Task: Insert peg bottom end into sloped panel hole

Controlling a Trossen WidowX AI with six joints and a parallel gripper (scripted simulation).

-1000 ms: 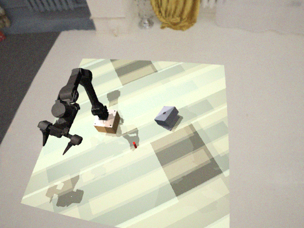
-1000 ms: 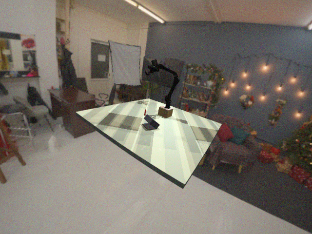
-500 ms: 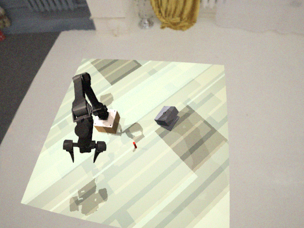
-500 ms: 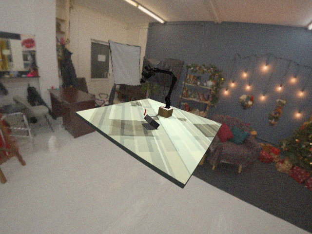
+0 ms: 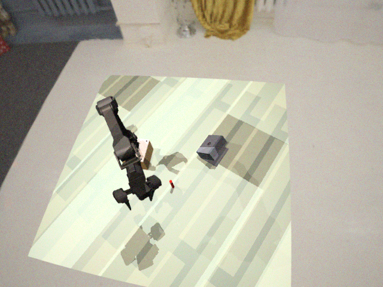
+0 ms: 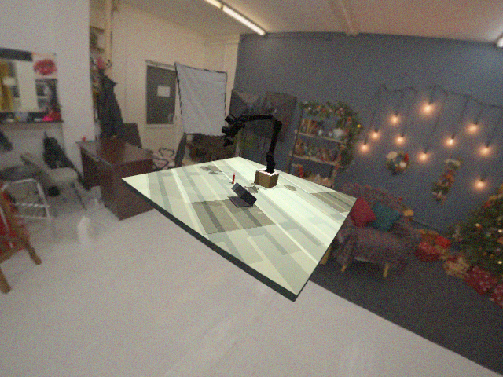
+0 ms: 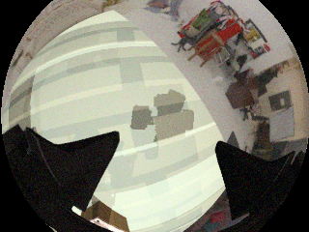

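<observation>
Fingers point(image 5: 127, 204) spread wide and empty on my dark gripper point(image 5: 139, 202), with the small red cylindrical peg point(image 5: 171, 183) upright nearby, no writing legible.

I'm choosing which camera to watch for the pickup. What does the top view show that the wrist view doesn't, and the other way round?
Only the top view shows the small red peg standing upright, the grey sloped panel with its round hole, the tan base block in full, and the whole dark arm. Only the wrist view shows the room clutter beyond the table edge, including red chairs. Both show the pale striped table, the arm's shadow on it, and the open, empty hand.
</observation>
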